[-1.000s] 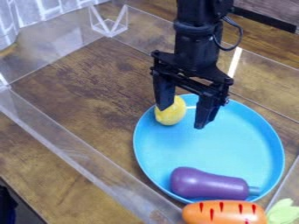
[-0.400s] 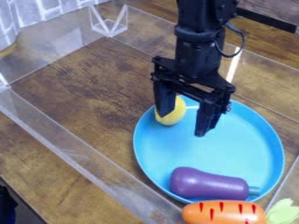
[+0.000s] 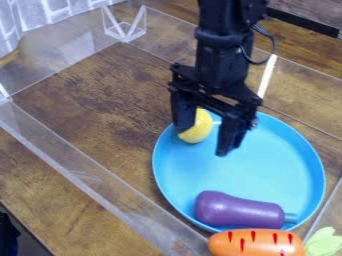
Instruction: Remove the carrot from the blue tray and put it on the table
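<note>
The orange carrot (image 3: 254,243) with its light-green top (image 3: 325,240) lies at the very bottom of the view by the near rim of the blue tray (image 3: 163,185). The frame edge cuts it off. My black gripper (image 3: 205,136) hangs open over the far left part of the tray, with nothing between its fingers. Its left finger (image 3: 182,118) stands just in front of a yellow ball (image 3: 197,126). The carrot is well apart from the gripper, toward the near right. The brown wood table (image 3: 107,100) surrounds the tray.
A glossy purple eggplant (image 3: 241,210) lies on the tray between the gripper and the carrot. Clear acrylic walls (image 3: 67,150) border the table on the left and near side. A clear stand (image 3: 124,22) sits at the back left.
The gripper has dropped a little and drifted slightly left over the tray, staying open. The carrot, eggplant and yellow ball have not moved.
</note>
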Motion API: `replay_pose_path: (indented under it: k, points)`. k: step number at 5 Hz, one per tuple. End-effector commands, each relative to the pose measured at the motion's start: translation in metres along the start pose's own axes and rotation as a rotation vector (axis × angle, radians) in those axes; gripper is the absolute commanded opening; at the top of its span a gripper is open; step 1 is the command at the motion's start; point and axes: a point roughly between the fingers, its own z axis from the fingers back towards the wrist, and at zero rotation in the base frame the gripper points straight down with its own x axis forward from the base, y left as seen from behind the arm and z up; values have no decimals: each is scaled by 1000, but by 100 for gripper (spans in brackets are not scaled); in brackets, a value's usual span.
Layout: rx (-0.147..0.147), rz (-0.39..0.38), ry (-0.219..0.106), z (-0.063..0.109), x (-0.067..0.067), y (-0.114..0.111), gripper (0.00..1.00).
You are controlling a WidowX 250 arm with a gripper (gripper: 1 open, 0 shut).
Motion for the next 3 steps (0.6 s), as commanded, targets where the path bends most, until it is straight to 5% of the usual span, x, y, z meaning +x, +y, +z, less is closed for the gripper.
replay_pose_path:
  k: [1, 3]
  points:
    - [-5, -6, -103, 38, 17, 22, 100]
    - [-34, -46, -106, 47, 7, 25, 100]
